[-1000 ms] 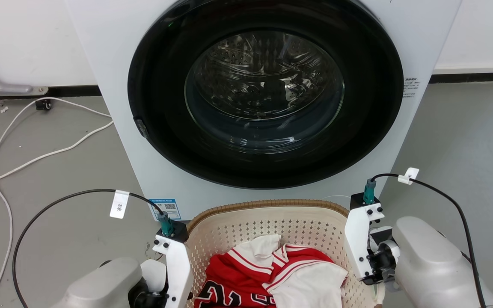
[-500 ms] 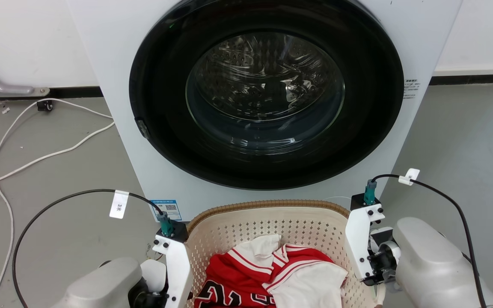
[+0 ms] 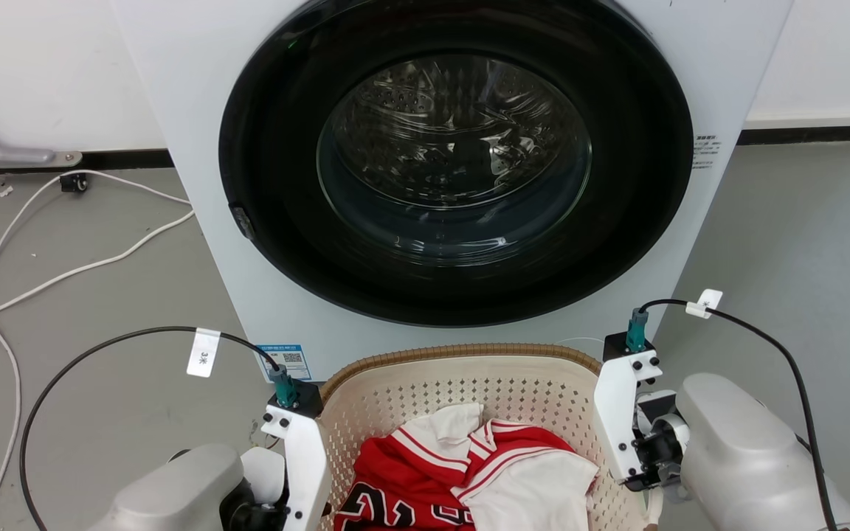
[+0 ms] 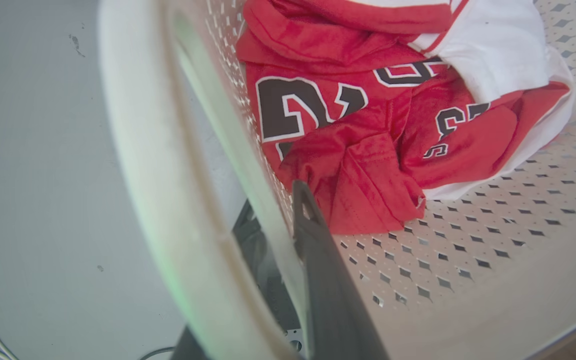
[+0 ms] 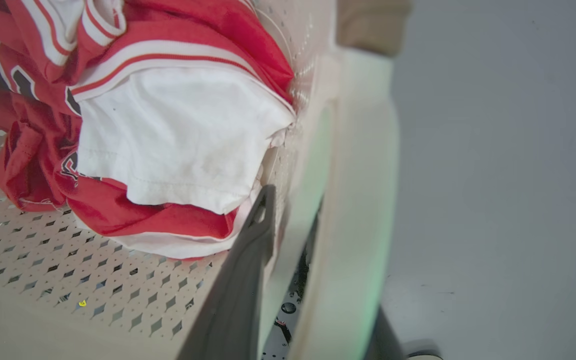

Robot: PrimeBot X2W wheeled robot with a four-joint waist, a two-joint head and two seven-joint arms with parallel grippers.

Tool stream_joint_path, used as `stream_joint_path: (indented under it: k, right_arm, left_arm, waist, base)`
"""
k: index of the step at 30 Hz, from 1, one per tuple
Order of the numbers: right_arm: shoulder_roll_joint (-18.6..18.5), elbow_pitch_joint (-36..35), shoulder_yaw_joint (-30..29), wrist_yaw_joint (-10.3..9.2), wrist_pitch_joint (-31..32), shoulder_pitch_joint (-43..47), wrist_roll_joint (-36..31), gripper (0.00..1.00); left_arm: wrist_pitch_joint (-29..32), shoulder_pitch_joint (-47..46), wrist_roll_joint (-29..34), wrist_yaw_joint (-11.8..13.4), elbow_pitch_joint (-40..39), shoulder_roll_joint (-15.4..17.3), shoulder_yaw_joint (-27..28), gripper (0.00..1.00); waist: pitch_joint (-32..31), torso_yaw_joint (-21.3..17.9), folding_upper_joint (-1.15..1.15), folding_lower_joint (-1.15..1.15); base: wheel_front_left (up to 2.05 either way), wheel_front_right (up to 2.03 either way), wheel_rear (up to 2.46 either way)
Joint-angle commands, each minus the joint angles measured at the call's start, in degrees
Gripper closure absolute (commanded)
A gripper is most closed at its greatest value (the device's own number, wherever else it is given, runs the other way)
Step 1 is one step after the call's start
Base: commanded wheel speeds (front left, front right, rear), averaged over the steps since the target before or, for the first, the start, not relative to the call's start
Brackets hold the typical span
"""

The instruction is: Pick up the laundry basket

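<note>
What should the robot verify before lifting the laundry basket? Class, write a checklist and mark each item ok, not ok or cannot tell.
1. Left gripper astride the laundry basket wall, one finger inside: ok.
2. Right gripper astride the opposite wall: ok.
3. Both grips clamped tight: cannot tell.
4. Clothes lying fully inside the basket: ok.
5. Gap between basket and washing machine: cannot tell.

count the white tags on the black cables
2. One tag hangs left of the basket, over the floor; the other tag is to the right, by the lower corner of the washing machine. More may be hidden out of frame.
</note>
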Motion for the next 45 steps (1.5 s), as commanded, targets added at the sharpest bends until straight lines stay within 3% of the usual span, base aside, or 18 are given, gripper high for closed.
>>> stream_joint_path:
  k: [1, 45]
  right_arm:
    - [-1.7, 0.5, 0.3, -0.02, -0.4, -0.7, -0.6, 1.00]
    - [-1.3, 3.3, 2.4, -0.02, -2.4, -1.6, 2.3, 1.00]
  left_arm:
    - [0.1, 0.7, 0.3, -0.9, 0.2, 1.2, -0.2, 1.00]
    - [-0.8, 0.7, 0.3, -0.9, 1.0, 0.7, -0.2, 1.00]
  waist:
    - [0.0, 0.0, 0.00, 0.00]
    - [-0.6, 0.4, 0.00, 0.00]
  base:
    - [0.00, 0.00, 0.00]
    - [0.00, 0.00, 0.00]
